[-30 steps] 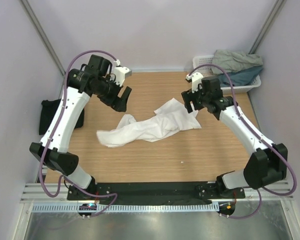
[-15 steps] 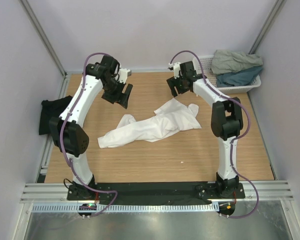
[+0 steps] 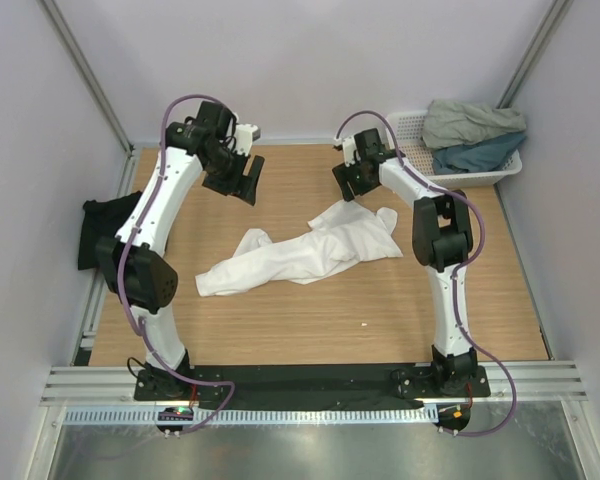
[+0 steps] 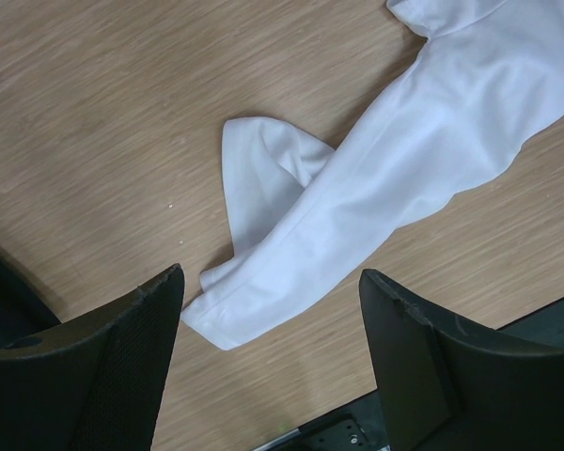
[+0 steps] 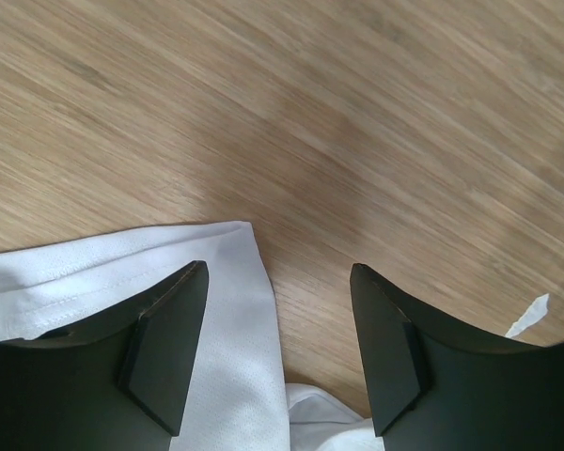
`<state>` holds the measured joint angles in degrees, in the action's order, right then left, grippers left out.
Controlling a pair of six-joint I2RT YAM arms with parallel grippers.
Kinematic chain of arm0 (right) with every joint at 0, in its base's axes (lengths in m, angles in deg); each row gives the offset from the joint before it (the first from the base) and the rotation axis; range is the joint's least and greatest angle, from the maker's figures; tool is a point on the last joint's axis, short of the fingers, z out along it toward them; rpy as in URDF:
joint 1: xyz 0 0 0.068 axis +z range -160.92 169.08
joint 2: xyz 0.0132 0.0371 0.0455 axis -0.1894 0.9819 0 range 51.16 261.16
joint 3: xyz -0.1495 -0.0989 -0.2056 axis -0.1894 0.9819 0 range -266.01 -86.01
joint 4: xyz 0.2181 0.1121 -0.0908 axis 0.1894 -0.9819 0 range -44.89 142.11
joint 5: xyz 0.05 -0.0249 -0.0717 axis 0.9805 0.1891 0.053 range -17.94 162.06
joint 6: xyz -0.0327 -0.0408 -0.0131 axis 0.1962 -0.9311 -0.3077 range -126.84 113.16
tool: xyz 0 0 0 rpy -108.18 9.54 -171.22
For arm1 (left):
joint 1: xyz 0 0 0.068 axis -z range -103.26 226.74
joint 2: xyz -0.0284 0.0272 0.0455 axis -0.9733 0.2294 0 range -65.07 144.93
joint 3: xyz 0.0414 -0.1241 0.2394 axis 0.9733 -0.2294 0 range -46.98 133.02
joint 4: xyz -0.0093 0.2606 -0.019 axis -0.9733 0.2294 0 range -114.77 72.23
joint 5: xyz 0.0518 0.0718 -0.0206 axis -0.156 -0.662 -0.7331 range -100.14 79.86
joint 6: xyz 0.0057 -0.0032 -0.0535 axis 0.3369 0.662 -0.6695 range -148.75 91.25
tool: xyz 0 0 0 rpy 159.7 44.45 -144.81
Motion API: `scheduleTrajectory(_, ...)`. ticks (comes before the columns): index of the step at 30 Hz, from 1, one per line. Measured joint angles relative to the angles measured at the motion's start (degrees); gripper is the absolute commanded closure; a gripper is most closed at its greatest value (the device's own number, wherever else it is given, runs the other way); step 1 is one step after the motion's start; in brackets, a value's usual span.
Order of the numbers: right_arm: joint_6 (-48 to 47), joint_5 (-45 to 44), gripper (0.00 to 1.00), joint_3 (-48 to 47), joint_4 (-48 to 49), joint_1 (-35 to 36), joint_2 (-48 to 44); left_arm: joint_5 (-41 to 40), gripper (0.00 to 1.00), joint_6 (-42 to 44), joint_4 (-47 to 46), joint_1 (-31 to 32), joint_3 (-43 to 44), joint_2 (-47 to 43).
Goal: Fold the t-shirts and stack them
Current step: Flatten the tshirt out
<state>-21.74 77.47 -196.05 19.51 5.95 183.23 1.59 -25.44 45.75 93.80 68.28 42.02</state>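
A crumpled white t-shirt (image 3: 300,250) lies stretched out across the middle of the wooden table. My left gripper (image 3: 242,180) hovers open behind its left end; in the left wrist view the white t-shirt (image 4: 404,160) lies beyond the empty left gripper (image 4: 273,366). My right gripper (image 3: 348,182) hangs open over the shirt's far right corner. In the right wrist view, the hem corner of the white t-shirt (image 5: 230,301) sits under the left finger (image 5: 164,348) of the right gripper (image 5: 277,348), ungripped. A black t-shirt (image 3: 100,228) lies at the left table edge.
A white lattice basket (image 3: 412,125) stands at the back right corner, holding a grey-green t-shirt (image 3: 470,120) on top of a teal t-shirt (image 3: 480,153). Grey walls close in on three sides. A black base strip (image 3: 310,380) runs along the near edge.
Both arms have swung toward the back of the table, the right one further and to the left, onto the shirt's far corner. The white t-shirt's left end has settled a little; the rest has not moved.
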Motion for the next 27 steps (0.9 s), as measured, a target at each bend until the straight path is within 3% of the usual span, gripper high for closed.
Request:
scheduleTrajectory(8,-0.57,1.81,0.4,0.0,-1.49,0.13,0.81,-0.68,0.23,0.0,-0.04,0.0,0.07,0.85)
scheduleTrajectory(17,-2.73,3.45,0.63,-0.33,-2.03,1.07,2.19,-1.51,0.23,-0.02,-0.07,0.0,0.11,1.09)
scheduleTrajectory(23,-4.26,3.96,0.89,-1.05,-2.93,1.4,2.32,-1.73,0.23,-0.04,-0.07,0.0,1.66,1.49)
scheduleTrajectory(24,-4.61,3.89,0.98,-1.07,-3.08,1.42,2.32,-1.81,0.23,-0.09,-0.13,0.0,2.23,1.68)
scheduleTrajectory(27,-5.14,3.45,0.99,-1.07,-3.54,1.53,1.99,-2.27,0.23,-0.17,-0.42,0.0,3.04,2.01)
